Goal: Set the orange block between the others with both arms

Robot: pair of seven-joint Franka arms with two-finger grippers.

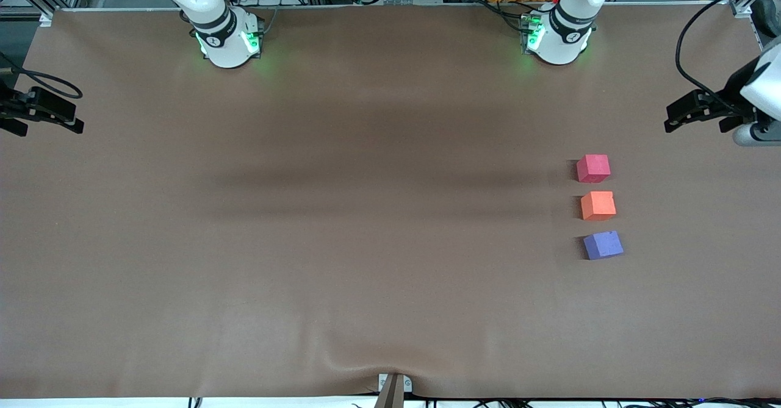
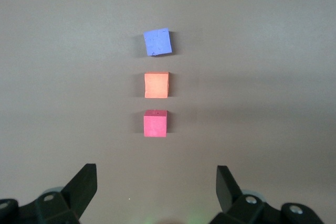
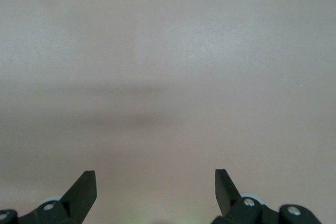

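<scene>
The orange block (image 1: 598,205) (image 2: 156,85) rests on the brown table toward the left arm's end. It lies in a line between the others: the pinkish-red cube (image 1: 593,168) (image 2: 155,123) is farther from the front camera and the purple-blue cube (image 1: 603,244) (image 2: 157,42) is nearer. Small gaps separate the three. My left gripper (image 1: 698,125) (image 2: 156,182) hangs open and empty above the table's edge at the left arm's end, apart from the cubes. My right gripper (image 1: 41,127) (image 3: 155,182) hangs open and empty over bare table at the right arm's end.
A brown mat (image 1: 341,213) covers the table, with a small wrinkle at its near edge by a camera mount (image 1: 393,388). The two arm bases (image 1: 229,39) (image 1: 558,36) stand along the edge farthest from the front camera. A black cable (image 1: 689,42) loops by the left gripper.
</scene>
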